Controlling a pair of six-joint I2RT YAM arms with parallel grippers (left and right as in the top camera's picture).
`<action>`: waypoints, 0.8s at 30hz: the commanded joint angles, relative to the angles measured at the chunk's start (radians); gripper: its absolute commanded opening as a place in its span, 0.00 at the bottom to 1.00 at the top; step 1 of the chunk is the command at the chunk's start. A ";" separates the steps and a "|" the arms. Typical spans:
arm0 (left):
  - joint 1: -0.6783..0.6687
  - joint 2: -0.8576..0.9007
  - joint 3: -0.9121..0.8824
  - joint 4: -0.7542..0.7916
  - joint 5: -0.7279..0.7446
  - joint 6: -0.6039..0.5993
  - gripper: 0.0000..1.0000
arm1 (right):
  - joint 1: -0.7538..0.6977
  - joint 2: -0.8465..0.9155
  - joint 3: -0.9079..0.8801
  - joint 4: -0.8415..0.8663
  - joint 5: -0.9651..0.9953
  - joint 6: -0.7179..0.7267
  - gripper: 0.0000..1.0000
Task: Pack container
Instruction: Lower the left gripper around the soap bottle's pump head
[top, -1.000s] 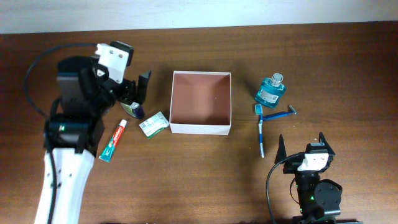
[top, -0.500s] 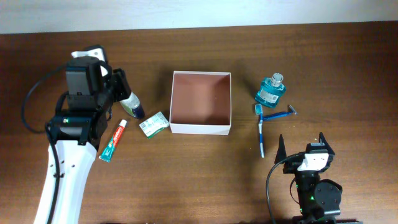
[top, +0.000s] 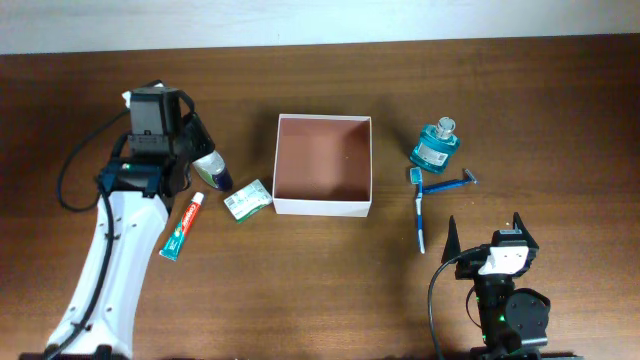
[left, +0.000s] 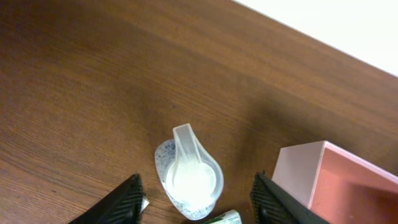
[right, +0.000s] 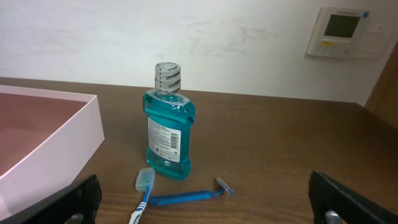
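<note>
The container (top: 323, 203), a square white box with a reddish-brown inside, sits open at the table's middle. Its corner shows in the left wrist view (left: 302, 176) and its wall in the right wrist view (right: 59, 142). My left gripper (top: 200, 152) is open and points down over a small clear bottle with a white cap (top: 212, 169). In the left wrist view the bottle (left: 189, 181) lies between the two fingers (left: 196, 178), untouched. My right gripper (top: 486, 234) is open and empty near the front edge, facing the teal bottle (right: 166, 127).
A toothpaste tube (top: 181, 227) and a small green-white packet (top: 247, 199) lie left of the container. The teal plastic bottle (top: 435, 145), a blue toothbrush (top: 419, 212) and a blue razor (top: 451, 183) lie to its right.
My left arm has swung left and turned its wrist downward, bringing the open gripper over the small bottle. The right arm has not moved.
</note>
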 joint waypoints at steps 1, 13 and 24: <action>-0.001 0.027 0.018 -0.004 -0.006 -0.017 0.97 | -0.005 -0.008 -0.005 -0.008 0.001 0.002 0.99; -0.001 0.045 0.018 -0.007 -0.008 -0.017 0.64 | -0.005 -0.008 -0.005 -0.008 0.001 0.002 0.99; -0.001 0.104 0.018 -0.003 -0.008 -0.017 0.56 | -0.005 -0.008 -0.005 -0.008 0.001 0.002 0.99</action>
